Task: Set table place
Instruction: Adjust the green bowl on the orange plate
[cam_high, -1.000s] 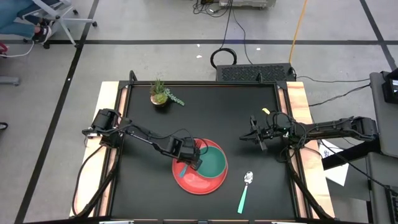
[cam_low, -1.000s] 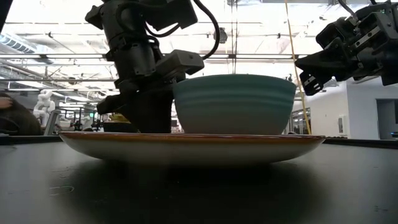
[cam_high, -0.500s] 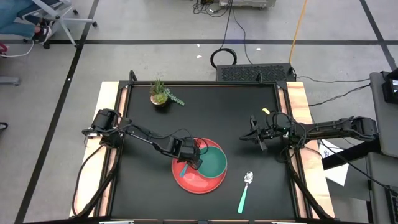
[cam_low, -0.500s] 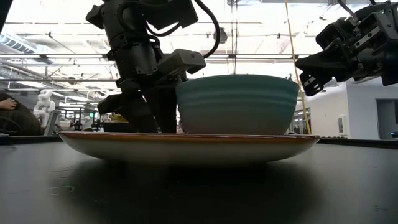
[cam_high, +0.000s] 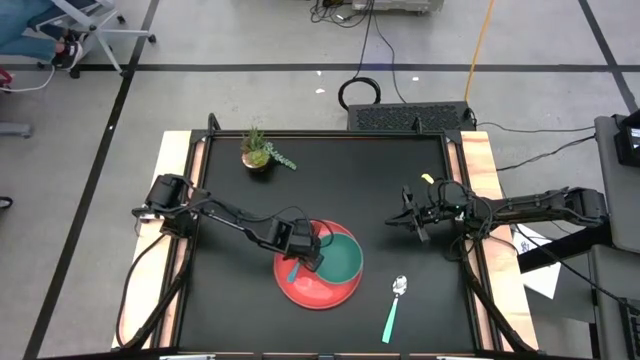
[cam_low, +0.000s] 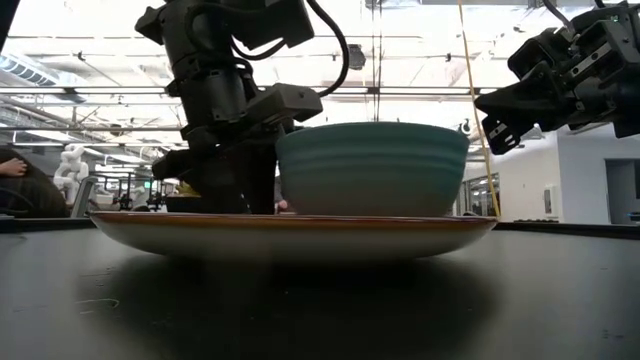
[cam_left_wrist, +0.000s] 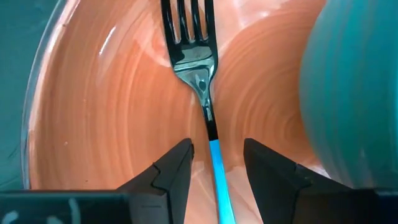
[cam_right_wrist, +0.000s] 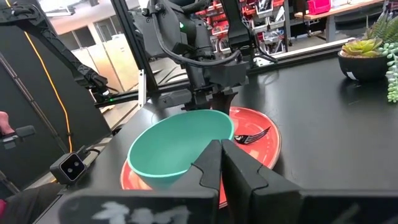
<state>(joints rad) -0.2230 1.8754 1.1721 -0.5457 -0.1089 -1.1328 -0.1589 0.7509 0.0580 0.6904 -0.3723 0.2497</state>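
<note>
Fork (cam_left_wrist: 200, 68), teal-handled, lies on red plate (cam_left_wrist: 93, 124) between parted left gripper (cam_left_wrist: 216, 163) fingers.

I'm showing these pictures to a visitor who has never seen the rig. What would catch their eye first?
The red plate near the table's front edge, with the teal bowl sitting on it. Next, the left gripper poised over the plate, jaws open either side of the fork's light-teal handle, the fork lying on the plate beside the bowl. The spoon lies right of the plate; the right gripper waits farther back, jaws shut.
</note>
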